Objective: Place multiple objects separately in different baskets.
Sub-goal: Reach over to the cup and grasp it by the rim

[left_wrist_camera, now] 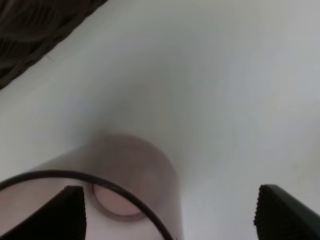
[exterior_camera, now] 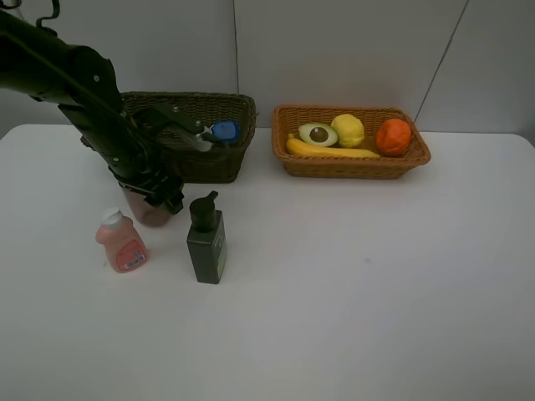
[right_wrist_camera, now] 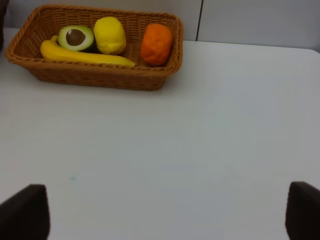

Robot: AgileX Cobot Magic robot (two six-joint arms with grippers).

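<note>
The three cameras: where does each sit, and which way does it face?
Exterior high: mounted high, looks down on table, dark basket, light basket; left arm shows.
Left wrist: on that arm, looks down past open left gripper at translucent pinkish cup.
Right wrist: on the other arm, faces the light basket past open right gripper.
Shared: exterior high and right wrist both show the banana.

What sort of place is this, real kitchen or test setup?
Probably a lab test bench, not a kitchen: bare white table, plain grey wall panels, and a robot arm beside a dark basket and a light basket.
</note>
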